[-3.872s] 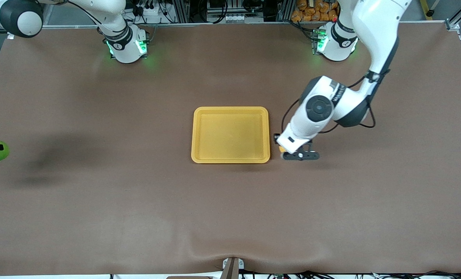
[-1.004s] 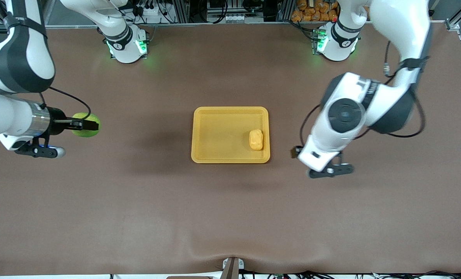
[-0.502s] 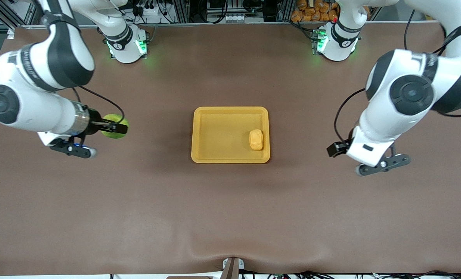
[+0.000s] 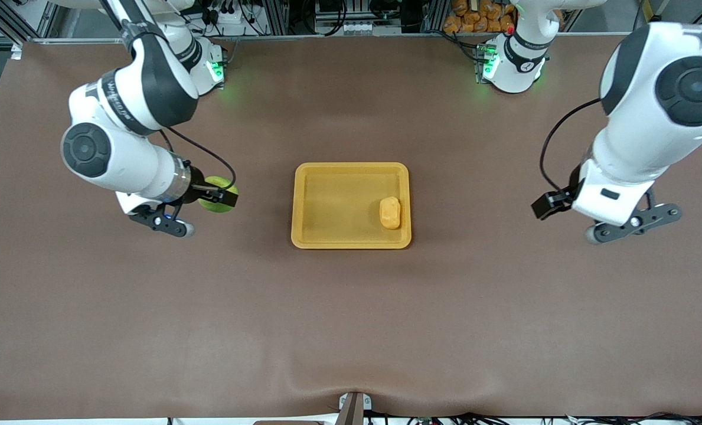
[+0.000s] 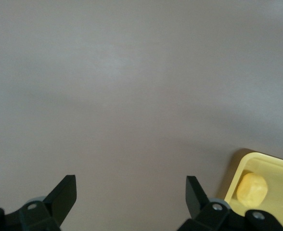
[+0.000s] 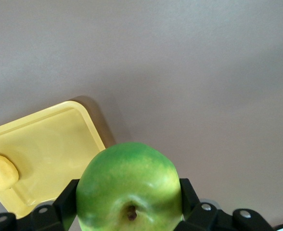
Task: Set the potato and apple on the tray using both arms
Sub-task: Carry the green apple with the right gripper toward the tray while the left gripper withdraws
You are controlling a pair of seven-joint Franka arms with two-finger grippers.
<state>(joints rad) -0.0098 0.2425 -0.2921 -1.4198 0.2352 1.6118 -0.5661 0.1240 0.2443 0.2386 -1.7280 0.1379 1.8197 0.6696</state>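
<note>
- Brown cloth covers the table (image 4: 351, 330), which carries everything.
- White jointed arms reach in from their bases: the right arm (image 4: 120, 118) bends out over the table at its own end, and the left arm (image 4: 646, 112) hangs over the table at its own end, well apart from the tray.
- Yellow-orange tray (image 4: 296, 203) sits flat at mid-table, between the two arms.
- Right end effector (image 4: 224, 195) is over bare table near the tray's rim at the right arm's end, its fingers (image 6: 67, 197) pinching the apple (image 6: 128, 187) from both sides.
- Left end effector (image 5: 131, 192) is over bare table with its fingers (image 5: 64, 192) spread wide and nothing between them.
- Green apple is up in the air in that grip, its stem dimple facing the right wrist camera.
- Yellow potato (image 4: 390, 212) lies inside the tray, beside the rim toward the left arm's end.
</note>
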